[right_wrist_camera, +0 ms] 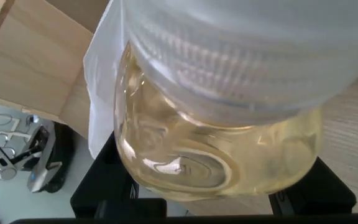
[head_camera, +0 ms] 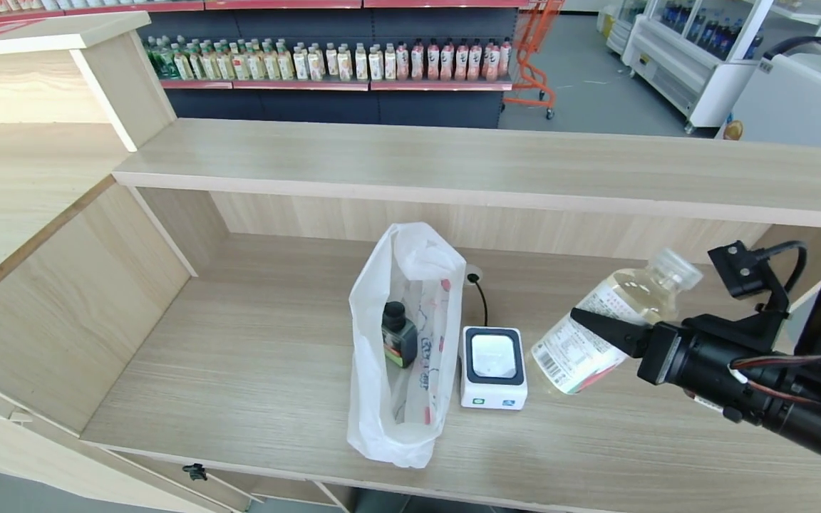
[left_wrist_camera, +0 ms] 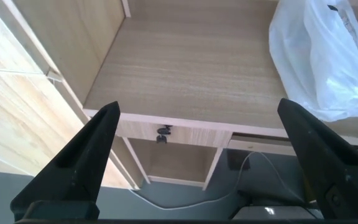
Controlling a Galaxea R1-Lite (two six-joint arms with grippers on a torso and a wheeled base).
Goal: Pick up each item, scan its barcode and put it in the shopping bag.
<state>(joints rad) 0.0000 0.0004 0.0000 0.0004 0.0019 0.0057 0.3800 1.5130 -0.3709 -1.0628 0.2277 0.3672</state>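
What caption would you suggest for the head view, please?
Right gripper holds a clear bottle tilted beside the scanner; a dark bottle sits in the shopping bag.

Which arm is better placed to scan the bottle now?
Right: the right gripper holds the bottle beside the scanner. The left gripper is open, empty, out before the counter's front edge.

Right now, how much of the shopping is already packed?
One small dark green bottle with a black cap sits in the white plastic shopping bag. The right hand holds a clear plastic bottle of pale yellow liquid, tilted beside the white square scanner. That bottle still needs bagging; whether it has been scanned, I cannot tell.
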